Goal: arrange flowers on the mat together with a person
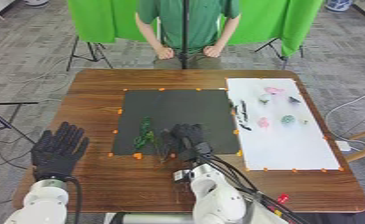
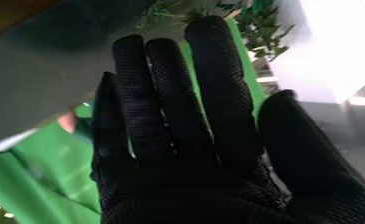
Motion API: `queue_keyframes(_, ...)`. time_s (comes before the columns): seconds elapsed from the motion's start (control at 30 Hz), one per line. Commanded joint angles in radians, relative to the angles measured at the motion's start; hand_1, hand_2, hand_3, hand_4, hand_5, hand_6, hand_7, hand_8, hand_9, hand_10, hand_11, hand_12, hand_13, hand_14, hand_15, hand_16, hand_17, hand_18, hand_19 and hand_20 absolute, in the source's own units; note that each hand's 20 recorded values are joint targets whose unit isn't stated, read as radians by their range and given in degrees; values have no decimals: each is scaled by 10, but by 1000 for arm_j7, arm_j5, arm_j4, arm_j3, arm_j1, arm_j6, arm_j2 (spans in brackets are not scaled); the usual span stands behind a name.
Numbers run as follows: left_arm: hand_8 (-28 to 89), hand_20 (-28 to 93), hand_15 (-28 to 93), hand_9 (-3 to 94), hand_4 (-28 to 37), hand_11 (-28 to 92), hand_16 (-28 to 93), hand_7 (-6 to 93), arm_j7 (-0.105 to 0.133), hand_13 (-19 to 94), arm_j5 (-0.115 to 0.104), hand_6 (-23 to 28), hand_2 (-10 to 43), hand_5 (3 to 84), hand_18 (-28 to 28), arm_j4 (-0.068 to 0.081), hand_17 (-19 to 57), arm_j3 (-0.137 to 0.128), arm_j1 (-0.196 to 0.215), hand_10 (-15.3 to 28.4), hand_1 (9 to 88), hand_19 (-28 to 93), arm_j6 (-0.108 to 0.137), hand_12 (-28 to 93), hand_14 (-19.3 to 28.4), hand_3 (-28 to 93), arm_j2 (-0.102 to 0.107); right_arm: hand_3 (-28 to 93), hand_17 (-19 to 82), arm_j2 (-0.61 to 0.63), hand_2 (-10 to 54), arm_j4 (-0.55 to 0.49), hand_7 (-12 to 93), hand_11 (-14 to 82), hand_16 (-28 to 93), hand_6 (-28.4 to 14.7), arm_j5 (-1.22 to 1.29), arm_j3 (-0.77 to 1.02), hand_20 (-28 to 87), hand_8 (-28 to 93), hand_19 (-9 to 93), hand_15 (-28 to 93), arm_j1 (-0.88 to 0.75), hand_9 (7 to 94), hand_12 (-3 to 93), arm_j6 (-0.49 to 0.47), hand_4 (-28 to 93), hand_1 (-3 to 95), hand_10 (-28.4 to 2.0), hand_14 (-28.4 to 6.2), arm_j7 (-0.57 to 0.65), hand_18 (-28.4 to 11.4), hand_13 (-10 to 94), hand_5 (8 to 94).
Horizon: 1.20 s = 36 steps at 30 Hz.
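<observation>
My right hand (image 1: 189,136) is over the near right part of the black mat (image 1: 165,107), its fingers straight. Green leafy sprigs (image 1: 145,135) lie on the mat's near left part, beside darker stems (image 1: 166,142) close to the right hand. In the right wrist view, the right hand (image 2: 192,145) is open, with green foliage (image 2: 265,32) beyond its fingertips; contact cannot be told. My left hand (image 1: 58,151) is open at the table's left side, off the mat. On the white sheet lie pink flowers (image 1: 264,122) and a round green piece (image 1: 288,119).
The white sheet (image 1: 289,150) covers the table's right part, with a long dark piece (image 1: 241,114) near its left edge. Small orange marks edge the mat and sheet. A red object (image 1: 282,198) lies near the front edge of the brown table (image 1: 116,190).
</observation>
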Motion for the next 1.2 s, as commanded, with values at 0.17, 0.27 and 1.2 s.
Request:
queue_keyframes(0.17, -122, 112, 452, 437, -283, 288, -115, 214, -1, 334, -6, 102, 149, 500, 165, -10, -65, -11, 32, 158, 301, 449, 11, 81, 174, 770, -12, 775, 88, 84, 177, -132, 228, 190, 122, -62, 138, 121, 36, -138, 588, 357, -77, 594, 159, -11, -283, 216, -217, -203, -82, -243, 464, 673)
queue_keyframes(0.27, -122, 113, 452, 437, -283, 288, -115, 213, -1, 334, -5, 102, 150, 500, 165, -15, -65, -17, 40, 159, 300, 450, 10, 81, 174, 770, -17, 776, 89, 103, 173, -186, 227, 200, 128, -62, 248, 215, 36, -143, 579, 367, -131, 584, 168, -148, -283, 227, -211, -191, -165, -237, 465, 626)
queue_keyframes(1.2, -120, 113, 453, 437, -283, 289, -115, 211, -22, 334, 7, 102, 156, 501, 165, -12, -65, 4, 30, 161, 297, 452, 11, 83, 174, 770, -2, 740, 65, 7, 188, -197, 175, 369, 181, -12, -15, 213, 151, -134, 515, 537, -136, 554, 256, -679, -283, 209, -196, -186, -292, -228, 439, 579)
